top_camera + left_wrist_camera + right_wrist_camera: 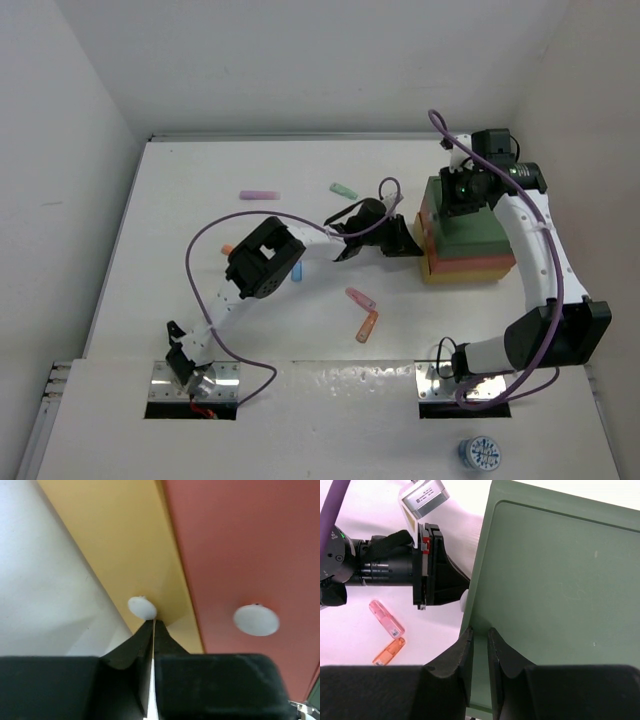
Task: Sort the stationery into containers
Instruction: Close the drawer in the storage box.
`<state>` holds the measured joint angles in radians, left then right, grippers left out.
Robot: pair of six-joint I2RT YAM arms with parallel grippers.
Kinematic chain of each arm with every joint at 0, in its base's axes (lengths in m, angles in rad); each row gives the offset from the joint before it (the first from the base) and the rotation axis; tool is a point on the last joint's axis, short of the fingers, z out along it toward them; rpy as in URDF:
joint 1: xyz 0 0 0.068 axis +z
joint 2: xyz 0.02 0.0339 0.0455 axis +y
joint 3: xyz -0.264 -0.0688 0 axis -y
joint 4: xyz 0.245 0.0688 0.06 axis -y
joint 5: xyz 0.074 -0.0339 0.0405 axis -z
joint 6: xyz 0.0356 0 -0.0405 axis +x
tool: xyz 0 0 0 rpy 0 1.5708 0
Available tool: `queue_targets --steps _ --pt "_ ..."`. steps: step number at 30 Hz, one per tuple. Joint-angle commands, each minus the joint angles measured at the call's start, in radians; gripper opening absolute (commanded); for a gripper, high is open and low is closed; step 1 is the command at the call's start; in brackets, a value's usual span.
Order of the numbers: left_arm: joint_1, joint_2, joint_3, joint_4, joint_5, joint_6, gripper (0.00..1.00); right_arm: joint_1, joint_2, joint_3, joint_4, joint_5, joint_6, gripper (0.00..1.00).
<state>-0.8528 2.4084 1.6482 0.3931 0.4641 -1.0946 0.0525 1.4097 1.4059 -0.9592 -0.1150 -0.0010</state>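
Left gripper (152,622) is pressed shut, tips right against the yellow tray's (125,545) left edge. Scanning from the left: open table (180,220), purple marker (259,195) far, pink marker (360,298) and orange marker (367,327) nearer. Then the stack, where the right gripper (479,635) is on the green tray's (560,580) top, inside its left edge, right wall close.

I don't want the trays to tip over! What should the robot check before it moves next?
1. Right tool on top of the green tray, inside its left edge: ok.
2. Left tool shut, tip against the yellow tray: ok.
3. Red-orange tray sandwiched between green and yellow: ok.
4. Pink marker and orange marker lying apart from the stack: ok.
5. Grip strong enough for lifting: cannot tell.
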Motion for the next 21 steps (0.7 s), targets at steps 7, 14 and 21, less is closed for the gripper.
queue_targets --steps 7,14,21 --pt "-0.005 -0.009 0.027 0.102 0.013 -0.022 0.29 -0.013 0.031 -0.018 -0.131 -0.02 -0.025 0.18" --pt "0.047 -0.156 -0.096 0.082 -0.012 0.045 0.32 -0.04 0.011 -0.03 -0.11 0.029 -0.022 0.21" --pt "0.09 -0.219 -0.269 0.552 0.099 -0.145 0.39 -0.045 0.009 -0.024 -0.098 0.02 -0.011 0.21"
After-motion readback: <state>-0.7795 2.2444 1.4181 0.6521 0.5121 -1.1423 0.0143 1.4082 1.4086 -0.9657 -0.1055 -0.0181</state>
